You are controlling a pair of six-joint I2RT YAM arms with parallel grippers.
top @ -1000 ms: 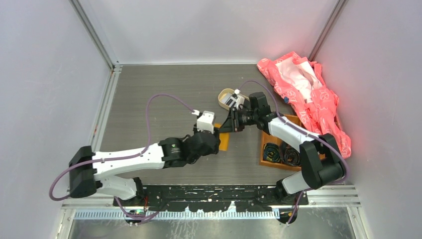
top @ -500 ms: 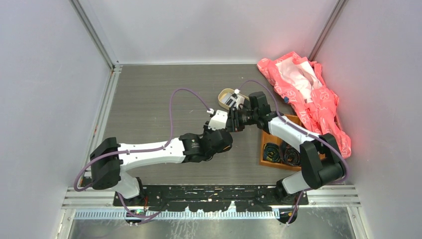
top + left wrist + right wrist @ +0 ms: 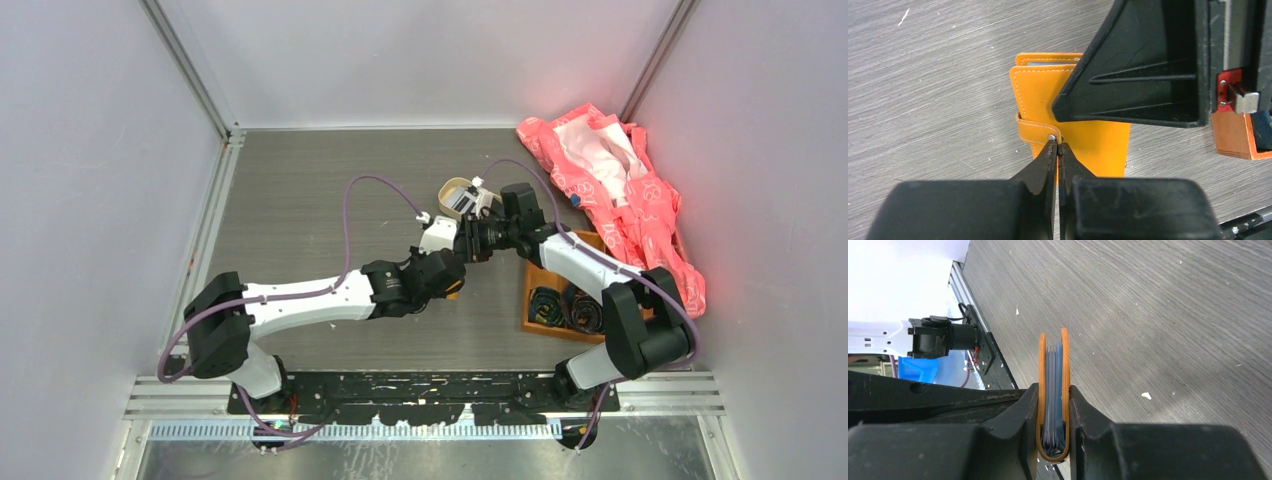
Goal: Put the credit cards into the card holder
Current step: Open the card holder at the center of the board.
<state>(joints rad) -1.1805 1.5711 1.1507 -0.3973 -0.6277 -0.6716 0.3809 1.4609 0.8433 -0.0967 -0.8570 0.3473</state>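
The orange card holder (image 3: 1083,125) is folded shut, its strap and round snap stud (image 3: 1051,137) facing the left wrist camera. My left gripper (image 3: 1058,146) has its jaws pressed together on the end of that strap, right beside the stud. My right gripper (image 3: 1053,405) is shut on the folded card holder (image 3: 1064,360), seen edge-on with blue-grey leaves between its orange covers. From above, only an orange sliver of the card holder (image 3: 456,293) shows beneath the left gripper (image 3: 452,270) and right gripper (image 3: 468,246). No credit cards show apart from the holder.
An oval beige tin (image 3: 458,195) stands just behind the grippers. An orange wooden tray (image 3: 545,275) holding dark rolled items sits to the right, its corner (image 3: 1233,142) close to the holder. A pink patterned bundle (image 3: 610,185) lies at the back right. Grey walls enclose the table.
The left arm has swung right to the card holder and its jaws have closed at the strap. The right arm and its grip have not moved.
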